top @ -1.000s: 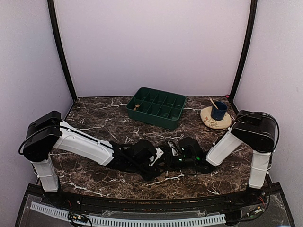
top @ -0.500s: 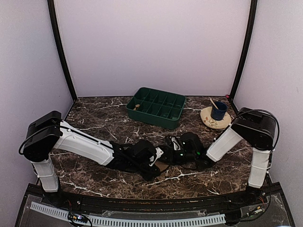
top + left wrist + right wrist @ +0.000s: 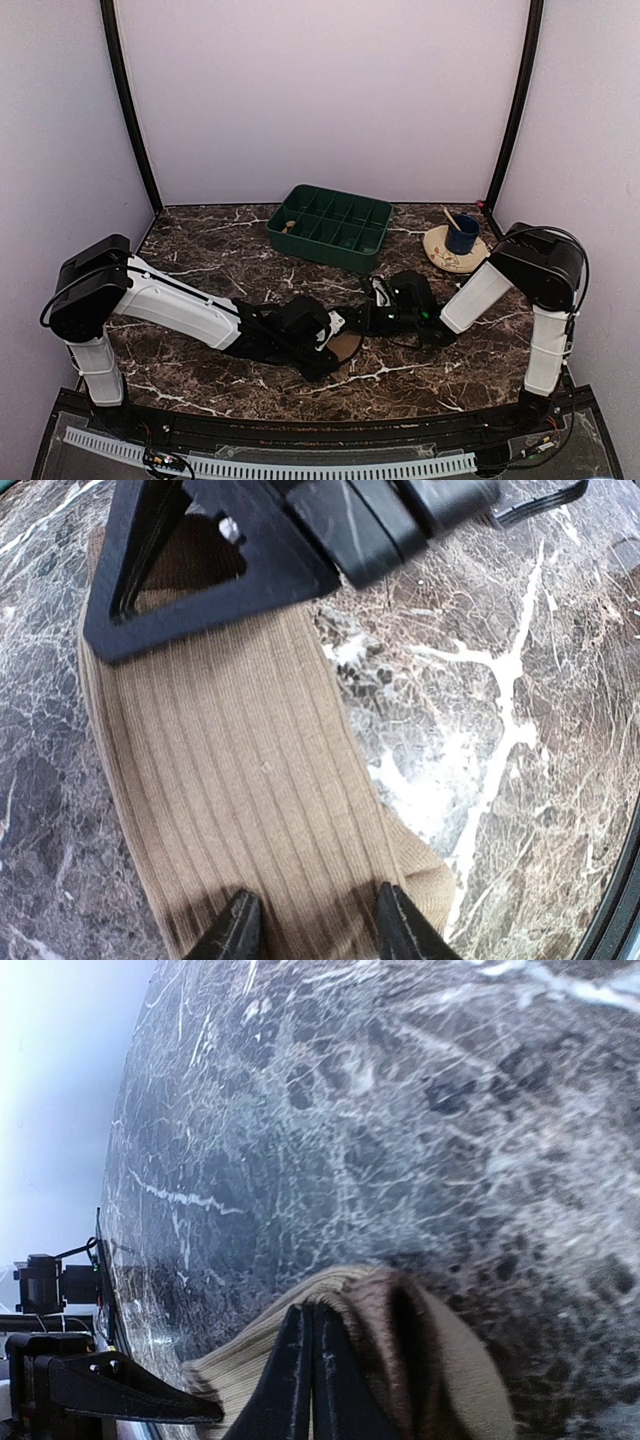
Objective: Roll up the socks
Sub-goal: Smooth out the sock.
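Jaws of the left gripper stood partly apart, and we saw both tips pressed down on the near end of the tan sock, which lay flat on the tabletop ahead of them. At its far end the right gripper had its jaws closed together, pinching the curled-up edge.

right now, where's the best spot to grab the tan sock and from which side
The tan sock lies flat on the table, so a top-down pinch would likely slip. Best bet is its bunched, raised end, where the right hand is shut on it, coming in low from the side.
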